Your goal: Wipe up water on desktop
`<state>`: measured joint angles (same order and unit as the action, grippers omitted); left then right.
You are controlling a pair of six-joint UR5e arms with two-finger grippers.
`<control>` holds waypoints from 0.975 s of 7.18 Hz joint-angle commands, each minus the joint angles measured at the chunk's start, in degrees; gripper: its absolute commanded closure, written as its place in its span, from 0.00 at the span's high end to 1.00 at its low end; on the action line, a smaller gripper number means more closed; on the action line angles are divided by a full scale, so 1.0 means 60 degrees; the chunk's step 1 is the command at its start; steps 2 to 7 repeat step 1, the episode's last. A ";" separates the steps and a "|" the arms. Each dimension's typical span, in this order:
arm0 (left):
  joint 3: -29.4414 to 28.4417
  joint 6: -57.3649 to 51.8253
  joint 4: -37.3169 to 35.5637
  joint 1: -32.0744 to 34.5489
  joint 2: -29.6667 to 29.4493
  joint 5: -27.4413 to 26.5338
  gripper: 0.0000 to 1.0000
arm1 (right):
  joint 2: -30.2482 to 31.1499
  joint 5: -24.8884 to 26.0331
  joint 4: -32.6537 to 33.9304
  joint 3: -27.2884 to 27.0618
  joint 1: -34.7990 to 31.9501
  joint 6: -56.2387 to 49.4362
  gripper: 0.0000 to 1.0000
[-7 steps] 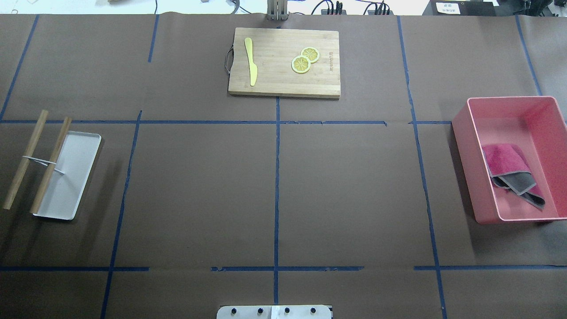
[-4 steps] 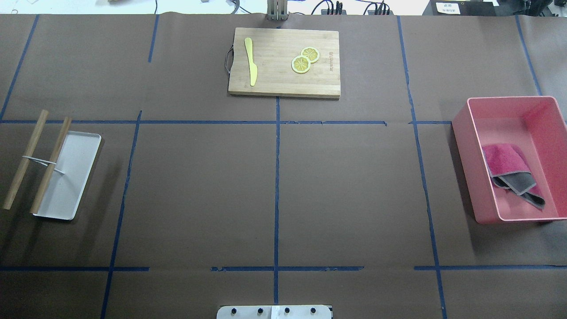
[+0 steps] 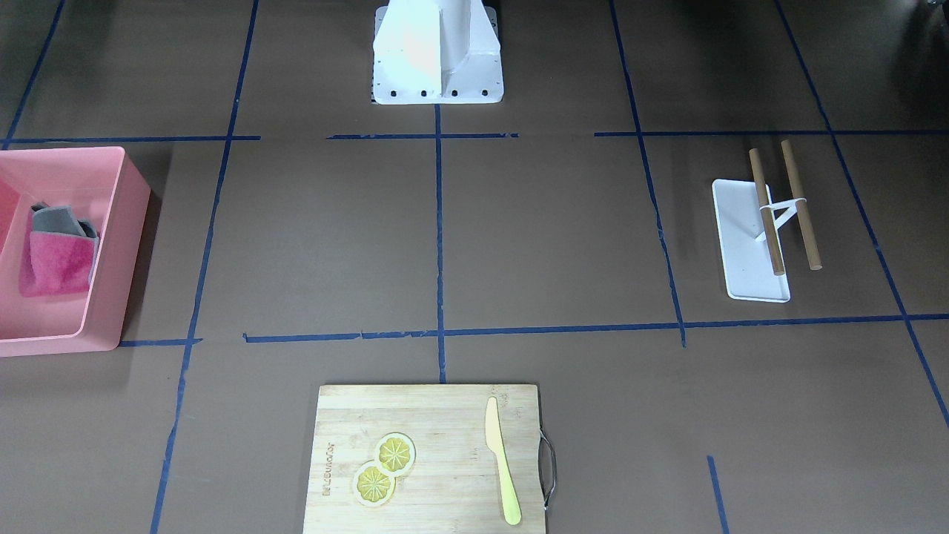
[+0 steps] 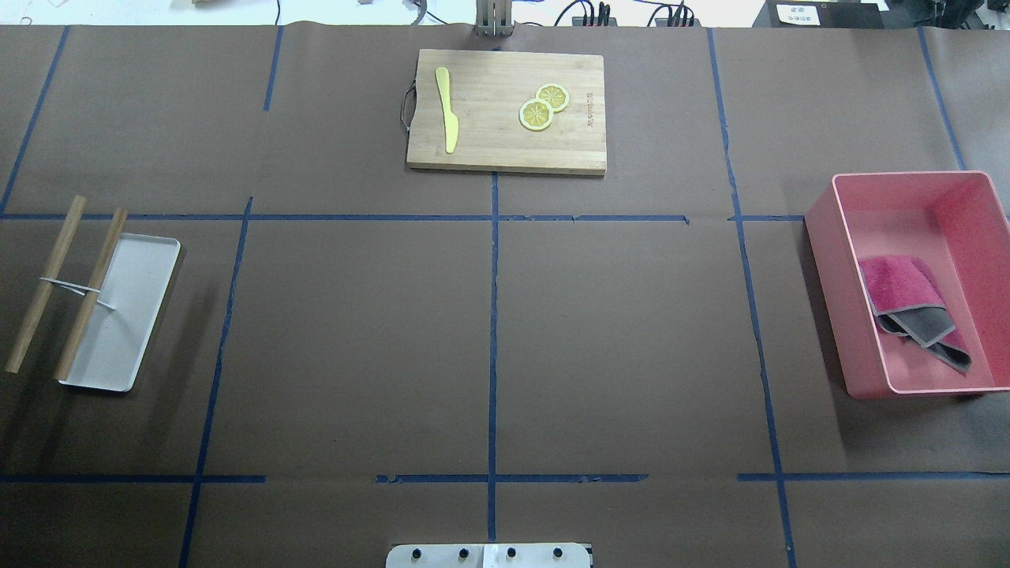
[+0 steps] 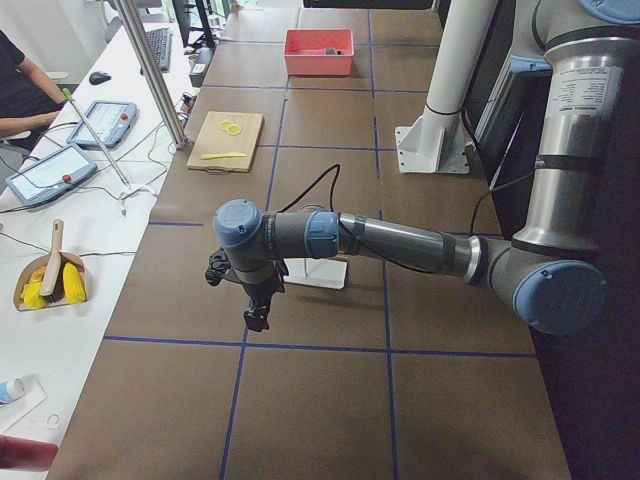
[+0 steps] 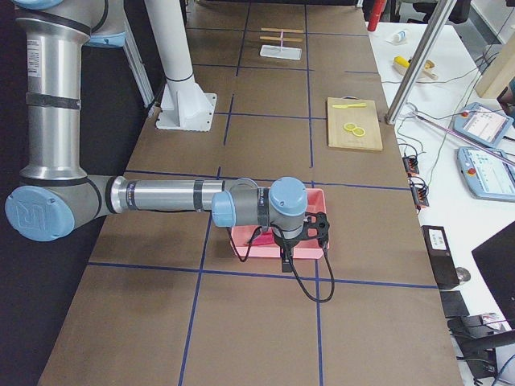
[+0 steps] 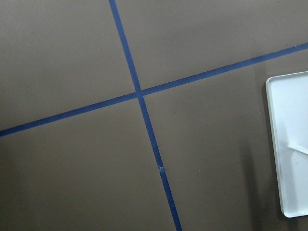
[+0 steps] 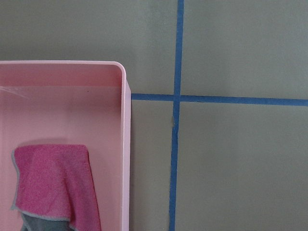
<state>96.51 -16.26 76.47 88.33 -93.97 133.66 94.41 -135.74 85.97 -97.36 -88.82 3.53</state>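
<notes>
The desktop (image 4: 355, 339) is a dark-brown surface crossed by blue tape lines; I see no water on it. A pink and grey cloth (image 4: 899, 292) lies folded in a pink bin (image 4: 821, 237) at the right; it also shows in the right wrist view (image 8: 53, 183). My right gripper (image 6: 286, 260) hangs over the bin's outer edge and shows only in the right side view. My left gripper (image 5: 255, 316) hangs over the desktop beside the white tray and shows only in the left side view. I cannot tell if either is open or shut.
A white tray (image 4: 134, 315) with two wooden rods (image 4: 47, 276) across it sits at the left. A bamboo cutting board (image 4: 489, 142) with a yellow knife (image 4: 448, 110) and lemon slices (image 4: 536, 114) lies at the far middle. The robot base (image 3: 437, 59) stands at the near edge.
</notes>
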 commanded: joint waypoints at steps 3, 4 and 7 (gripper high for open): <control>0.0115 0.0014 0.0014 0.0000 -0.0027 -0.0011 1.00 | -0.0105 -0.0009 0.0027 0.0012 0.0081 -0.0003 1.00; 0.0115 0.0014 0.0014 0.0000 -0.0027 -0.0011 1.00 | -0.0105 -0.0009 0.0027 0.0012 0.0081 -0.0003 1.00; 0.0115 0.0014 0.0014 0.0000 -0.0027 -0.0011 1.00 | -0.0105 -0.0009 0.0027 0.0012 0.0081 -0.0003 1.00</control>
